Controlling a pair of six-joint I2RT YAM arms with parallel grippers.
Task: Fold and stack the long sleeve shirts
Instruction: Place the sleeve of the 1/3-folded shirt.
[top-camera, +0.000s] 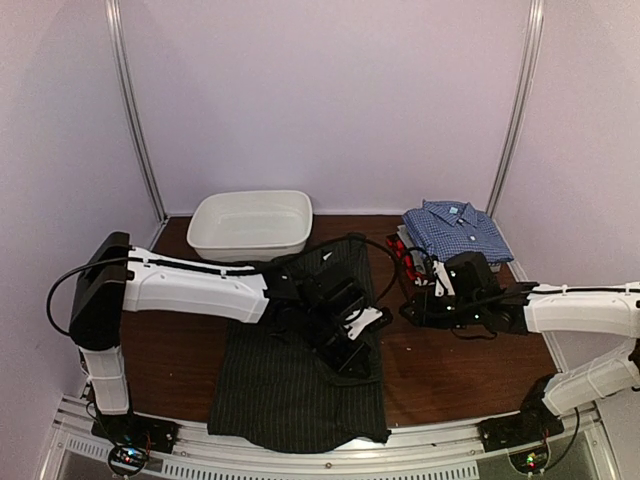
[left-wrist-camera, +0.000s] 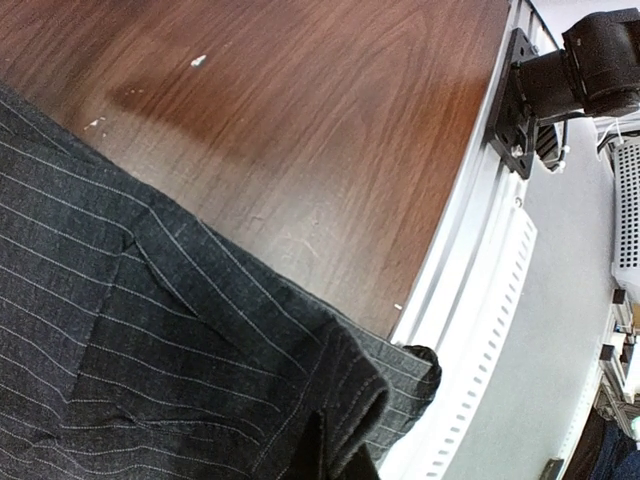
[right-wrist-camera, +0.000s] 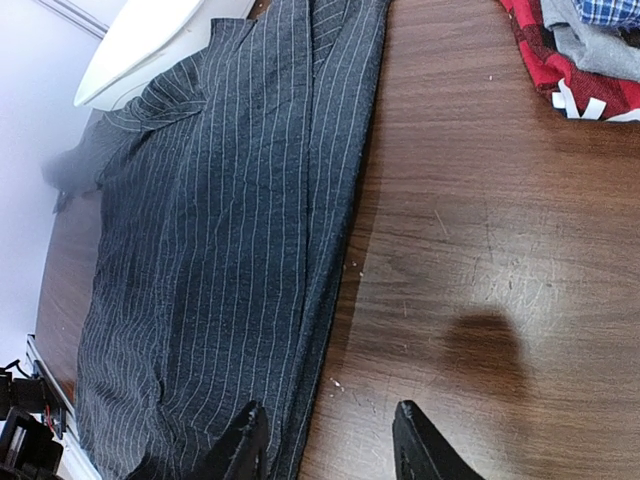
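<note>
A black pinstriped shirt (top-camera: 300, 385) lies spread lengthwise down the middle of the wooden table, its hem at the near edge. My left gripper (top-camera: 352, 340) is over the shirt's right side. In the left wrist view it is shut on a raised fold of the shirt (left-wrist-camera: 345, 405) near the table's front rail. My right gripper (top-camera: 415, 305) is open and empty, low beside the shirt's right edge (right-wrist-camera: 330, 300). One fingertip (right-wrist-camera: 245, 445) is over the cloth, the other over bare wood. A folded blue checked shirt (top-camera: 455, 230) tops a stack at the back right, with grey (right-wrist-camera: 590, 45) and red-black (right-wrist-camera: 545, 55) shirts under it.
A white plastic tub (top-camera: 250, 222) stands at the back, left of centre, touching the shirt's collar end. The white perforated rail (left-wrist-camera: 480, 300) runs along the table's near edge, with the right arm's base (left-wrist-camera: 590, 60) on it. Bare wood (right-wrist-camera: 500, 250) lies between shirt and stack.
</note>
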